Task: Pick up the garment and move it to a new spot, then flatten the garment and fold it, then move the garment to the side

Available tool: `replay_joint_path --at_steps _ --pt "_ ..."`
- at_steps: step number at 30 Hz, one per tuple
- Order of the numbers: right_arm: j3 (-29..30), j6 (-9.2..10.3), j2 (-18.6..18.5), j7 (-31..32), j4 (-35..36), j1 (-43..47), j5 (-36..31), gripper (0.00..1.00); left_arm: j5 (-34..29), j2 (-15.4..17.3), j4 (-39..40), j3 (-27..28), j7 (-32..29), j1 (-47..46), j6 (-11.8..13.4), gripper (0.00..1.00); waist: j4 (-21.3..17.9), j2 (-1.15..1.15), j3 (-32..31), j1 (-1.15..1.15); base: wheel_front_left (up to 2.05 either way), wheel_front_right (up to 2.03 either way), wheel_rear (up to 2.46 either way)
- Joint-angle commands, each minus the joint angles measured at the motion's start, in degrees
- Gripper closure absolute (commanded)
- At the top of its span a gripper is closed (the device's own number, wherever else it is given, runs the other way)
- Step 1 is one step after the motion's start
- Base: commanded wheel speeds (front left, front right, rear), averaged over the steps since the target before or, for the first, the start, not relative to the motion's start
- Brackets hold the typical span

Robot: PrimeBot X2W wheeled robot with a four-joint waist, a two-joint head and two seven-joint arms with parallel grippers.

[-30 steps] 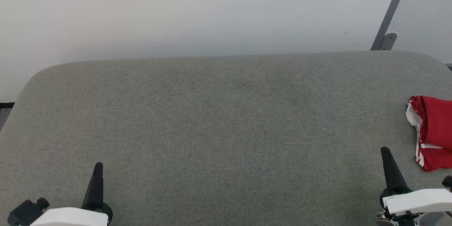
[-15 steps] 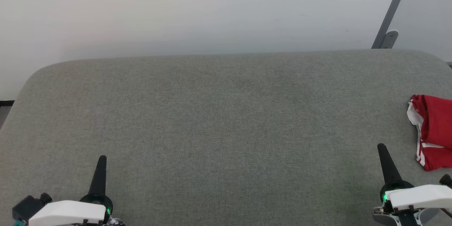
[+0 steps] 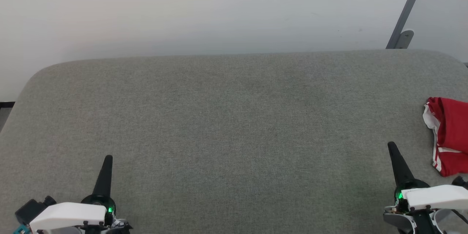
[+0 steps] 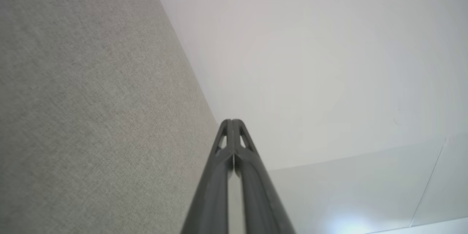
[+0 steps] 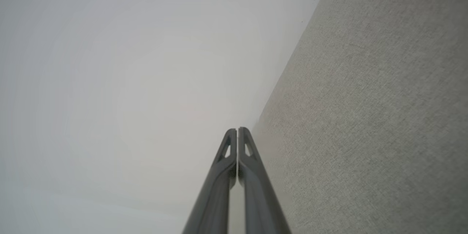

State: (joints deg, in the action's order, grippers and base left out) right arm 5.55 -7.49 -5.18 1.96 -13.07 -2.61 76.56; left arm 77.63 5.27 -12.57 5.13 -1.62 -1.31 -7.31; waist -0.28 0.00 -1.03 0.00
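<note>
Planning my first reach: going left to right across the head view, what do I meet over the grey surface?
left gripper, shut → right gripper, shut → garment, bunched at the right edge and partly cut off by the picture

The grey bench (image 3: 234, 117) lies open across its middle, between the left hand (image 3: 108, 158) and the right hand (image 3: 391, 145) at the near corners; the crumpled red garment (image 3: 451, 131) lies at the right edge, near the right hand; a pale wall (image 3: 182, 11) closes the far side; a slanted metal post (image 3: 407, 11) stands past the far right corner.
</note>
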Motion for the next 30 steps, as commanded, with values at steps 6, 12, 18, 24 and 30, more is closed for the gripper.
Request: replay_joint_path --at_steps 6,12,18,24,30 --pt "0.31 0.00 0.51 1.07 0.04 -1.54 3.35 1.00 3.18 -0.43 -0.15 0.44 -1.13 -2.09 -0.23 1.00 0.04 0.00 0.19 0.00 0.00 0.00 0.00" --pt "0.48 0.00 0.87 1.81 -0.19 -1.93 5.86 1.00 5.39 -0.71 -0.40 0.63 -1.94 -2.69 -0.25 1.00 0.08 0.00 0.36 0.00 0.00 0.00 0.00" --pt "0.66 0.00 1.23 2.52 -0.41 -2.45 8.15 1.00 7.55 -1.08 -0.65 0.81 -2.56 -3.44 -0.26 1.00 0.12 0.00 0.54 0.00 0.00 0.00 0.00" --pt "0.81 0.00 1.60 3.15 -0.60 -2.87 10.39 1.00 9.83 -1.46 -0.90 0.99 -3.33 -3.83 -0.28 1.00 0.16 0.00 0.71 0.00 0.00 0.00 0.00" --pt "0.95 0.00 1.96 3.72 -0.81 -3.21 12.52 1.00 11.72 -1.84 -1.12 1.15 -3.97 -4.61 -0.30 1.00 0.20 0.00 0.89 0.00 0.00 0.00 0.00"
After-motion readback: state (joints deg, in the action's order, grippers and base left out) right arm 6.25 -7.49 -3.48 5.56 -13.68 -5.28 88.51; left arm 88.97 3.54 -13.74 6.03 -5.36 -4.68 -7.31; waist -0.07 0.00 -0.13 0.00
